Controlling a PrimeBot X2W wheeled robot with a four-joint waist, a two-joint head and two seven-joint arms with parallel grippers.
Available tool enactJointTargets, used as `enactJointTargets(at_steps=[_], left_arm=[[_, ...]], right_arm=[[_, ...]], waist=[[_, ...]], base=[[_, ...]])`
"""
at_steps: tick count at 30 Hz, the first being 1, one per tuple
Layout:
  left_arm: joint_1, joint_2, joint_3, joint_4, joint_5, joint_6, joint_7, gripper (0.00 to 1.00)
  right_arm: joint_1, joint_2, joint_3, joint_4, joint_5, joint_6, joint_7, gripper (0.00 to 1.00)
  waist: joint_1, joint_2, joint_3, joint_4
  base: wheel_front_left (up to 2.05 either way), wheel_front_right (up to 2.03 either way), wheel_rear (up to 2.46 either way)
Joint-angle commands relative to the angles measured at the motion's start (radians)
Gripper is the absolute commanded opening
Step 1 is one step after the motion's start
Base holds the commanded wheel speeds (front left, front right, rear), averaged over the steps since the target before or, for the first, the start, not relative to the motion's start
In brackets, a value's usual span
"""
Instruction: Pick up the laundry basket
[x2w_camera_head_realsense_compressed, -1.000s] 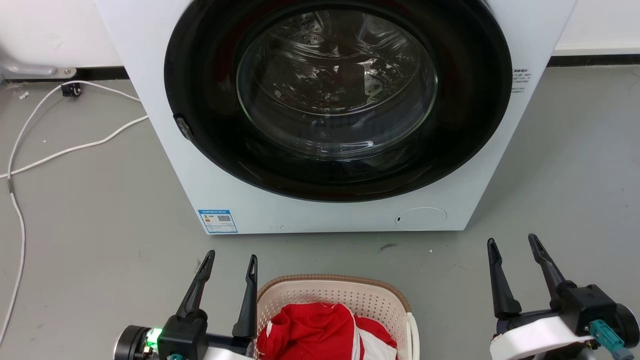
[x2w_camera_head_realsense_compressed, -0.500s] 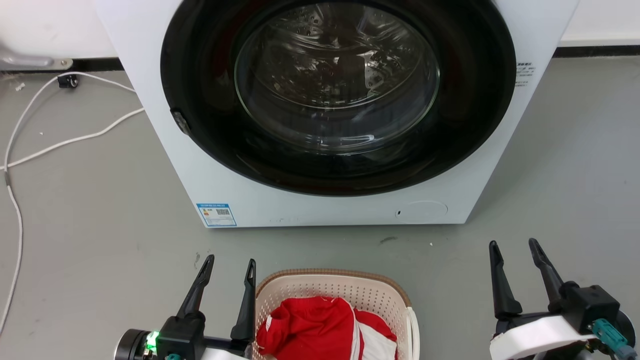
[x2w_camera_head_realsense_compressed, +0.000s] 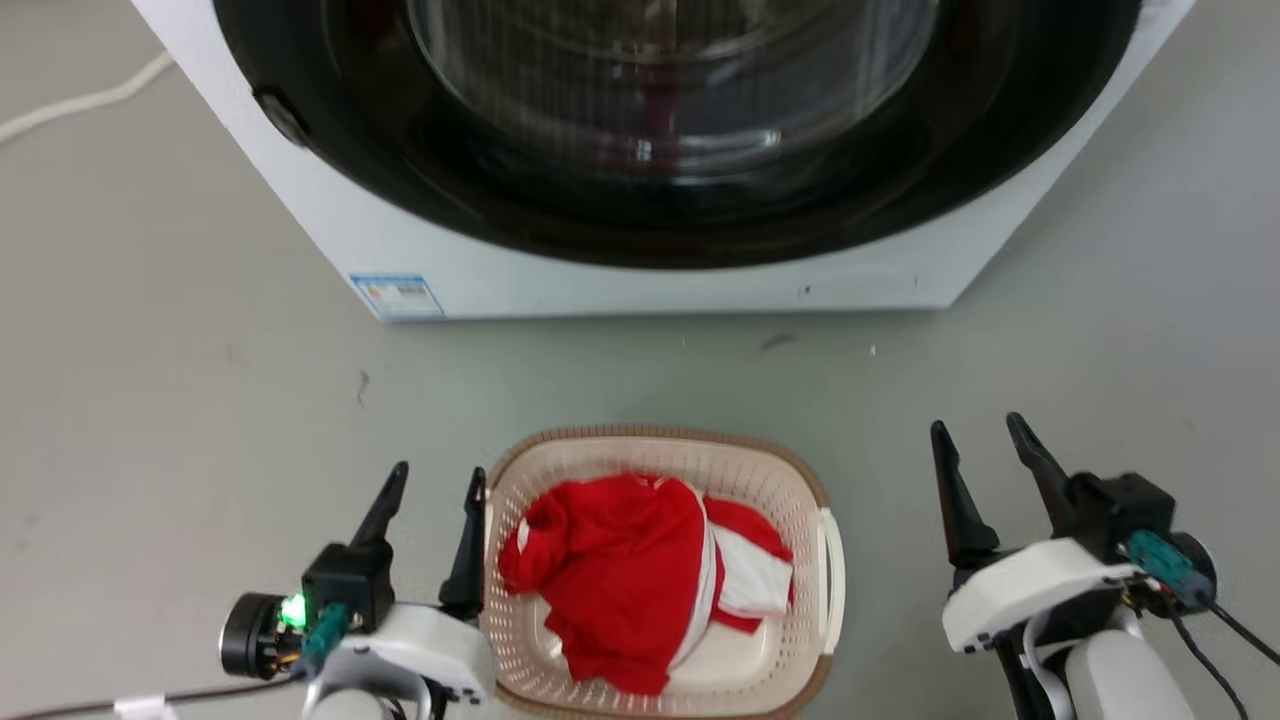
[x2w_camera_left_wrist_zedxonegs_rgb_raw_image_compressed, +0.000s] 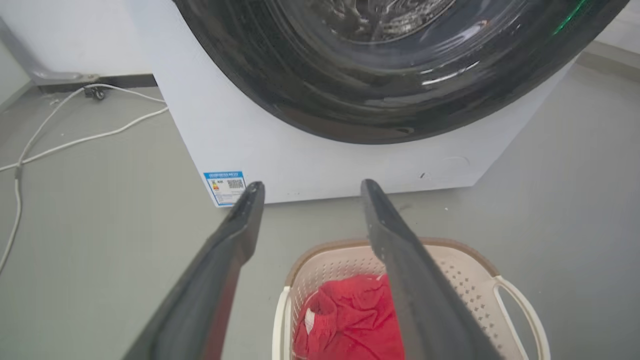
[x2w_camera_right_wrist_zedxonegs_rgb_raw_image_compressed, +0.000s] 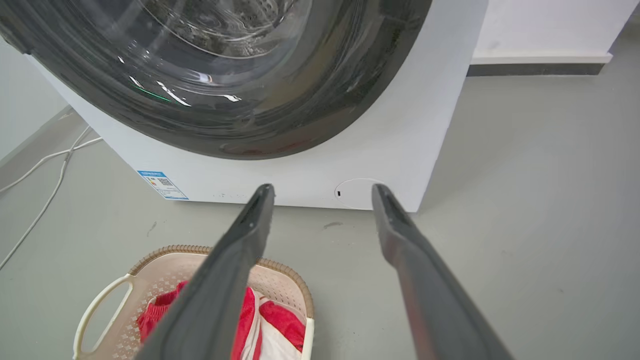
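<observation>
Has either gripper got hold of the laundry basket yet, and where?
Nothing is held. The left gripper is open close beside the laundry basket, on its left side; the right gripper is open, apart from it on the right.

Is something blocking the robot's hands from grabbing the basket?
No, nothing visible. The open left gripper sits right beside the laundry basket; just bare floor separates the open right gripper from it.

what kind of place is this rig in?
Likely a laundry area, maybe a test room: a front-loading washing machine, a laundry basket holding red clothes, and a bare grey floor.
</observation>
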Motion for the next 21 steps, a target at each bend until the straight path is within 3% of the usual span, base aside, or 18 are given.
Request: enactJointTargets(at_steps=[1,15,21], left_arm=[[-0.018,0.008,0.006,0.008,0.004,-0.003,-0.002,1.0],[-0.409,0.099,0.002,0.552,-0.021,-0.043,-0.003,1.0],[-0.552,0.119,-0.067,0.75,-0.047,-0.049,0.027,1.0]], right_arm=[[-0.017,-0.001,0.004,0.004,0.004,0.0,0.003,1.0],[-0.279,-0.001,0.071,0.333,0.104,0.0,0.152,1.0],[-0.381,-0.001,0.135,0.466,0.138,0.0,0.189,1.0]], waist=[[-0.0001,0.0,0.091,-0.003],[-0.0001,0.0,0.345,-0.002],[-0.0001,0.0,0.414,0.001]], base=[[0.0,0.0,0.0],[0.0,0.0,0.0],[0.0,0.0,0.0]])
